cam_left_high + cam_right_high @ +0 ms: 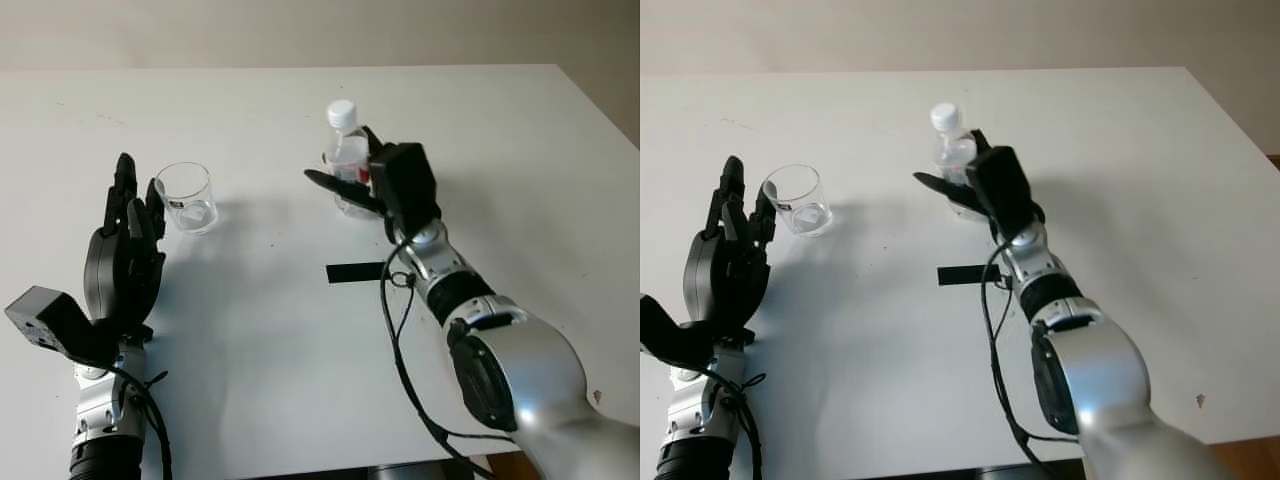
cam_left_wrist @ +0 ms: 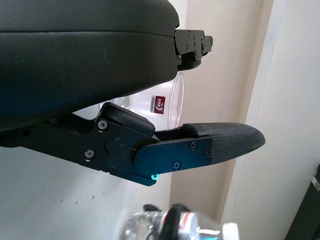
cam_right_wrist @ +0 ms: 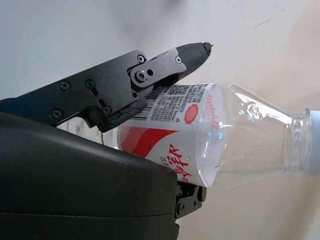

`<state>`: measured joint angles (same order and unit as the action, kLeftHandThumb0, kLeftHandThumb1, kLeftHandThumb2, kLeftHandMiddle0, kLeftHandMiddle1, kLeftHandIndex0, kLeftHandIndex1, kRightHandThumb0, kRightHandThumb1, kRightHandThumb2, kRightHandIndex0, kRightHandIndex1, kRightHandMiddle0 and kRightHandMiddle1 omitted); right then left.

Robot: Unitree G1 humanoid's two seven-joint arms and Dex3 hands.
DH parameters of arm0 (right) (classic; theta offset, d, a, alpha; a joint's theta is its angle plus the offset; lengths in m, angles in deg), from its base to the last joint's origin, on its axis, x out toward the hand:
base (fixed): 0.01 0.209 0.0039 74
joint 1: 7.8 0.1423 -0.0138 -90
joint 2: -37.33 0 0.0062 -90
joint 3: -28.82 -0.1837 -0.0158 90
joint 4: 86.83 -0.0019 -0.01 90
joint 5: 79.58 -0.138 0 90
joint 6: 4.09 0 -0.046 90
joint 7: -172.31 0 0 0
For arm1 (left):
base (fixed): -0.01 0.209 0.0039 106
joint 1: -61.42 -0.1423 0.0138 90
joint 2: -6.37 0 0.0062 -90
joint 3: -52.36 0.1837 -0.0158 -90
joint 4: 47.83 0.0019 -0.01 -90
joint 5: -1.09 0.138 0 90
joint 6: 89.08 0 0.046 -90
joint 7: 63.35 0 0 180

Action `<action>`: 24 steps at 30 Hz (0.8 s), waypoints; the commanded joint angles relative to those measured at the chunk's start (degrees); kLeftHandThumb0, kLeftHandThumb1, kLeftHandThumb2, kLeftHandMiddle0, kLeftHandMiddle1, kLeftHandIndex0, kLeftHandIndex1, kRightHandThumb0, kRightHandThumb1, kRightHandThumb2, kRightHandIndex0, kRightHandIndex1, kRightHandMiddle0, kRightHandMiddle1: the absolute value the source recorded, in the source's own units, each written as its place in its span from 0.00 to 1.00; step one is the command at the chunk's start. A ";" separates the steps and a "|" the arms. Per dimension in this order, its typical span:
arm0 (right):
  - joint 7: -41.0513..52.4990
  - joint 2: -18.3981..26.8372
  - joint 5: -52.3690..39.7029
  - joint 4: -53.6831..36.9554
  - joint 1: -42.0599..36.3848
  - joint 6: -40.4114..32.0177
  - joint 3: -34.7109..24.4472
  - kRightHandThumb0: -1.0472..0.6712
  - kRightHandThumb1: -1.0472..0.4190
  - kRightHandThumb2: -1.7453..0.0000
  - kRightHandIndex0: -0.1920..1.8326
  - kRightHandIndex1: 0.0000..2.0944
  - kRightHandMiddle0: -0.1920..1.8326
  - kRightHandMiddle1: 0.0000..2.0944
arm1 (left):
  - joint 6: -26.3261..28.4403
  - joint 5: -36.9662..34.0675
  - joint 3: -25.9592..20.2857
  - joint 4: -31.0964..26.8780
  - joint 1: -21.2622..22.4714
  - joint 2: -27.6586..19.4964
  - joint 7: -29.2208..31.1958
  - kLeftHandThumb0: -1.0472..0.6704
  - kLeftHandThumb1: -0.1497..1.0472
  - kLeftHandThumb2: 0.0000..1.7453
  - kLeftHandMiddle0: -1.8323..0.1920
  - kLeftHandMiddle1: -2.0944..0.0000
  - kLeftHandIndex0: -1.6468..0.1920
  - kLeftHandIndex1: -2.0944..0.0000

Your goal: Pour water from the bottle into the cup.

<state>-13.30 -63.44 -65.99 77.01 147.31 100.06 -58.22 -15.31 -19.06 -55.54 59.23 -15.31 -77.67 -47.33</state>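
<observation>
A clear water bottle (image 1: 347, 152) with a white cap and a red-and-white label (image 3: 170, 145) stands upright on the white table (image 1: 500, 150), right of centre. My right hand (image 1: 343, 162) is closed around it: the thumb passes in front of it. A clear empty cup (image 1: 187, 197) stands to the left. Just left of the cup my left hand (image 1: 140, 185) is open, palm turned toward the cup (image 2: 169, 100) and apart from it.
A short strip of black tape (image 1: 355, 272) lies on the table in front of the bottle. The table's right edge (image 1: 600, 130) runs diagonally at the far right. A black cable (image 1: 400, 350) hangs along my right forearm.
</observation>
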 commanded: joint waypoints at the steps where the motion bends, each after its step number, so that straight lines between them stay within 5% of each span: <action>1: -1.11 -0.67 1.76 0.26 4.07 -1.51 1.62 0.51 0.00 0.90 0.62 1.00 0.63 1.00 | -0.48 0.28 0.02 0.26 -0.32 0.42 -0.30 0.11 1.00 0.33 0.91 1.00 0.93 1.00; 13: -5.20 -3.63 10.48 2.03 11.91 -7.88 9.50 0.52 0.01 0.93 0.64 1.00 0.62 1.00 | -0.68 0.41 0.12 0.25 -0.26 0.62 -0.99 0.10 1.00 0.33 0.92 1.00 0.94 1.00; 19: -5.76 -4.66 15.49 2.96 13.78 -9.70 14.39 0.55 0.00 0.96 0.43 1.00 0.35 1.00 | -0.76 0.97 0.26 -0.16 -0.41 0.96 -2.06 0.10 1.00 0.33 0.91 1.00 0.94 1.00; 24: -6.68 -5.82 18.53 3.63 14.80 -11.63 17.07 0.54 0.01 0.97 0.35 1.00 0.20 1.00 | -1.61 0.47 0.18 0.05 -0.19 1.31 -1.83 0.10 1.00 0.32 0.92 1.00 0.95 1.00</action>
<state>-19.35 -68.84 -48.07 80.70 159.23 88.72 -41.74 -16.20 -18.33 -55.48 58.88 -15.19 -77.31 -49.37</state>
